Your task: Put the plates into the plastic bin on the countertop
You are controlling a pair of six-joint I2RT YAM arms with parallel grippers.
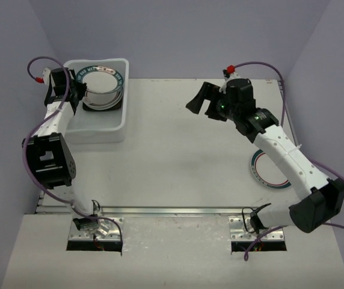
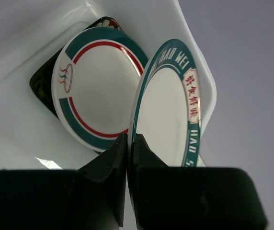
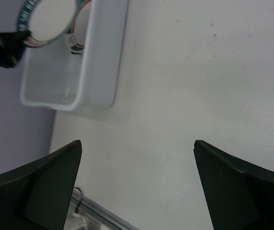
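Observation:
My left gripper [image 2: 130, 140] is shut on the rim of a round white plate [image 2: 168, 110] with a teal rim and red characters, held on edge over the plastic bin [image 2: 12, 48]. Below it in the bin, a round white plate [image 2: 96, 86] with teal and red bands lies on a square black plate [image 2: 43, 84]. In the top view the left gripper [image 1: 76, 90] is over the bin [image 1: 94, 135] at the back left. My right gripper [image 1: 203, 103] hangs open and empty above the countertop [image 1: 172, 156]. Another round plate [image 1: 267, 173] lies on the right, partly hidden by the right arm.
In the right wrist view the open right gripper [image 3: 137, 143] frames bare countertop [image 3: 175, 96], with the bin [image 3: 103, 72] and the held plate [image 3: 51, 19] far off at upper left. A metal strip [image 1: 172, 211] runs along the near edge. Purple cables loop beside both arms.

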